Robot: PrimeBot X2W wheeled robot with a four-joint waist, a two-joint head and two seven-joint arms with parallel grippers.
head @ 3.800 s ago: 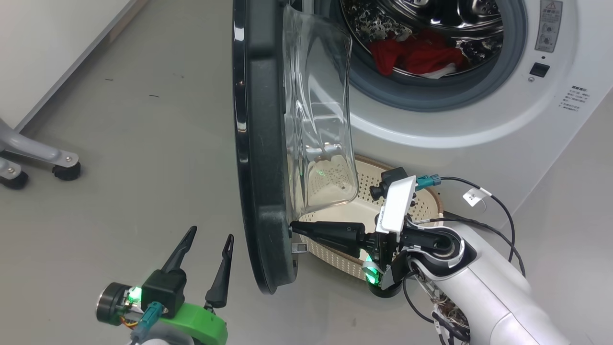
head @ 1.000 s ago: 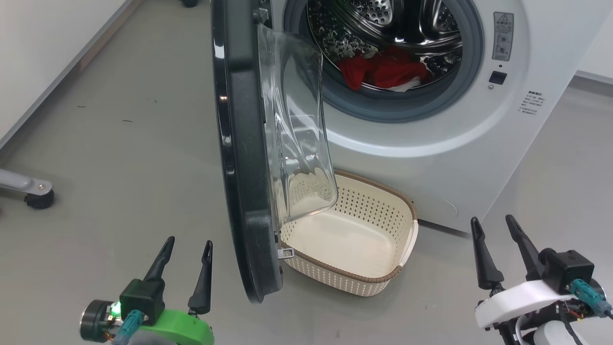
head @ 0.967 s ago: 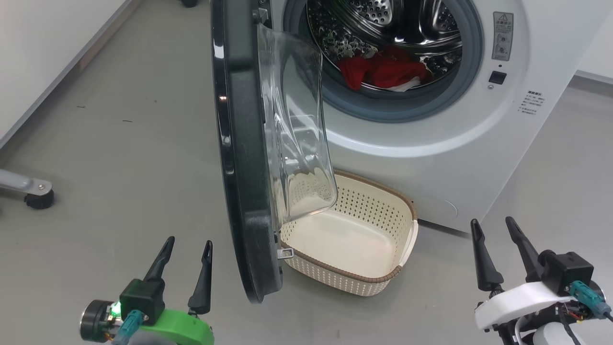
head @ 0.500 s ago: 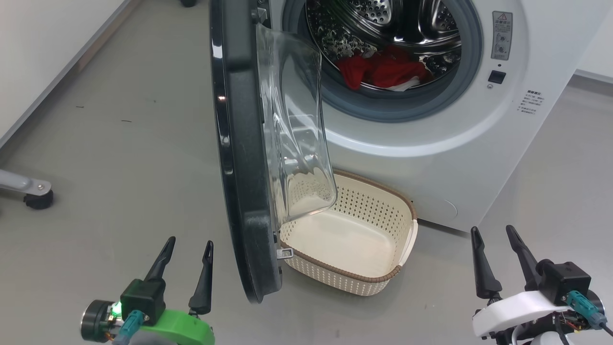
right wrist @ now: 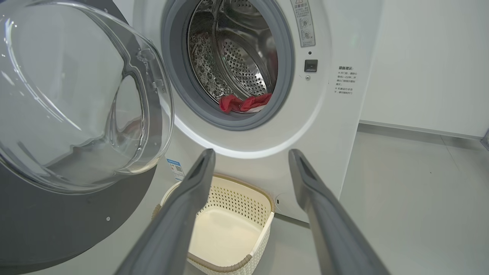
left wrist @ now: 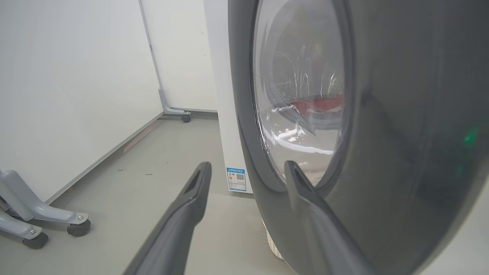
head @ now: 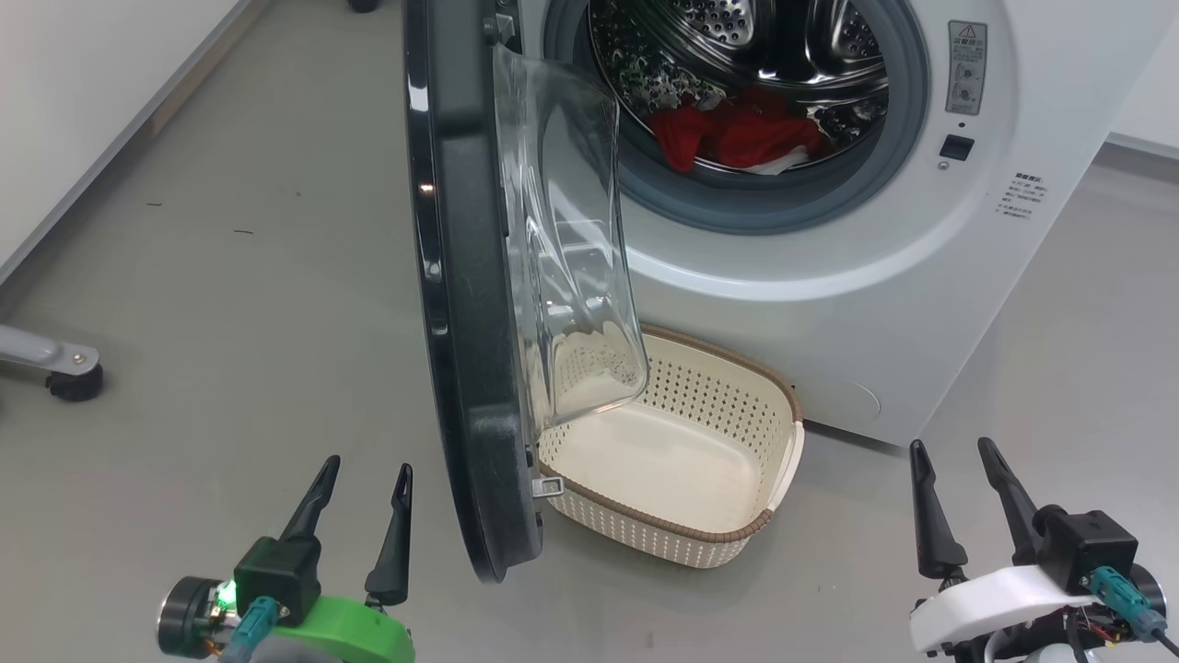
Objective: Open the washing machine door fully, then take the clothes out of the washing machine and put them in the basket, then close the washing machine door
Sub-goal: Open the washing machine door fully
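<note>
The left gripper [head: 367, 467] is hovering high over the floor [head: 230, 276] with its two fingers spread apart and nothing between them; the right gripper [head: 951, 447] is hanging on the other side, equally spread and empty. In the left wrist view one finger is standing very near the outer face of the washing machine door [head: 461, 322], but I cannot tell whether it is touching.

The door is standing about edge-on to the head camera, swung out from the washing machine [head: 829, 276]; its glass bowl [head: 571, 258] is hanging over the left part of the basket [head: 718, 405], which is sitting on the floor just before the machine and is holding nothing. The clothes [head: 737, 133] are lying at the bottom of the drum [head: 783, 37], behind the grey seal [head: 737, 207].

I am judging that the door is not open fully, so the first step is possibly needing one more push.

Several things are risking to go wrong from here; if the left gripper is bumping the door, it may swing back against an arm that is reaching into the drum; the red fabric may be catching on the seal; and a garment dropped from above may be hitting the glass bowl and sliding to the floor beside the basket.
</note>
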